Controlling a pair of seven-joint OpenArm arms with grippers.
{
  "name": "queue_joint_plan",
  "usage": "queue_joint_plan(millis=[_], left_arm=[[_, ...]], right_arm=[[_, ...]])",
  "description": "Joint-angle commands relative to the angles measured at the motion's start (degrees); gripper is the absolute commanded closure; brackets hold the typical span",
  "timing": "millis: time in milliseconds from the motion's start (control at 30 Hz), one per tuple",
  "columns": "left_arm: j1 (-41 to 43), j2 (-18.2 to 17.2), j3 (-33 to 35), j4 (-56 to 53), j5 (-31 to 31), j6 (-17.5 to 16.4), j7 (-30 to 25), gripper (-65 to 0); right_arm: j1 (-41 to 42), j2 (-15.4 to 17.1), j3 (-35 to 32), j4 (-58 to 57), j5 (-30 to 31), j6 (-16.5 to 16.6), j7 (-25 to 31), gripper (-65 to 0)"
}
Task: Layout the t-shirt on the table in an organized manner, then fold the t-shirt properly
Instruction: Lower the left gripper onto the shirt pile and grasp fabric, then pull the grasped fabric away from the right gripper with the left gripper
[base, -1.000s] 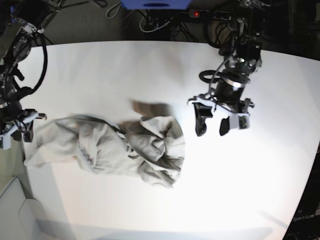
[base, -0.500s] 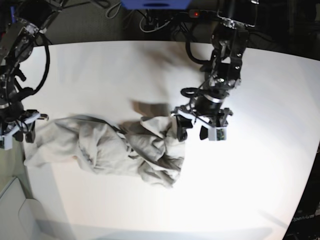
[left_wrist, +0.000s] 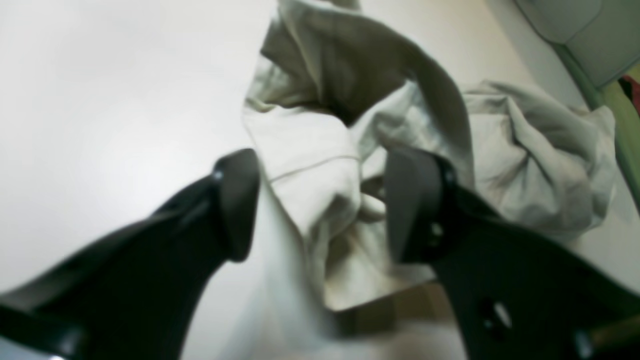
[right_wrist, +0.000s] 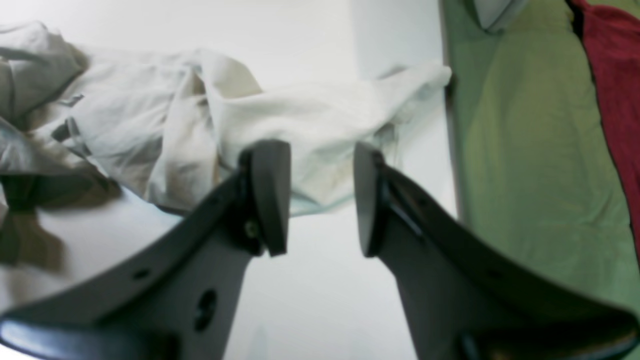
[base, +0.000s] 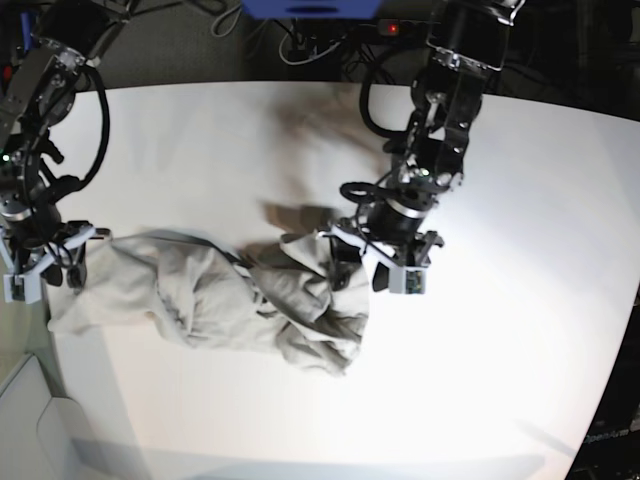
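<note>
At the left of the base view the right gripper (base: 48, 267) stood at the table's (base: 520, 330) near-left edge, just beside the end of the t-shirt (base: 215, 300). Its wrist view showed the jaws parted with nothing between them, a hem of cloth lying just past the fingertips (right_wrist: 270, 195); it probably waited there to pin or lift that end once the other end was taken

The t-shirt lay as a crumpled, twisted roll across the table's left half, not yet spread, so the layout step had barely begun

Farther right, the left gripper (base: 368, 262) was down over the bunched right end. In its wrist view the jaws straddled a raised fold, one finger on the bare table side, the other against the cloth, with a gap showing: parted, nothing yet clamped. I judged it was placed to pinch that fold and draw the roll open
</note>
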Motion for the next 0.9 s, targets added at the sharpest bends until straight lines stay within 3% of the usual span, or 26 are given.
queue_joint_plan(millis=[0,133,233,300,533,733,867], left_arm=[[-0.87,0.37,0.01,0.19,-0.26,-0.19,-1.24,-27.4],[-3.07,0.37,0.01,-3.94,-0.35,-0.19,-1.24,0.0],[-3.24,0.37,0.01,-6.23,-0.35,-0.19,-1.24,-3.4],[-2.98,0.37,0.01,-4.82,-0.35,-0.19,-1.24,-0.1],[-0.08,-0.60,-0.52,14.17,-0.35,0.34,-0.89,-0.7],[2.56,-4.55,-0.70,27.27,-0.35,0.34,-0.80,-0.7],[7.92,-5.43,-5.71,32.54,-0.35,0.34,-0.97,-0.6]], right_arm=[[0.87,0.82,0.26,1.16,0.53,-0.62,1.48,-22.6],[0.87,0.82,0.26,1.07,0.53,-0.62,1.48,-22.6],[0.87,0.82,0.26,1.07,0.53,-0.62,1.48,-22.6],[0.87,0.90,0.26,1.07,0.53,-0.62,1.48,-22.6],[0.96,0.82,0.17,1.16,0.62,-0.62,1.48,-22.6],[0.96,0.82,-0.89,1.16,0.62,-0.62,1.48,-22.6],[0.96,0.73,-0.89,0.98,0.62,-0.62,1.83,-22.6]])
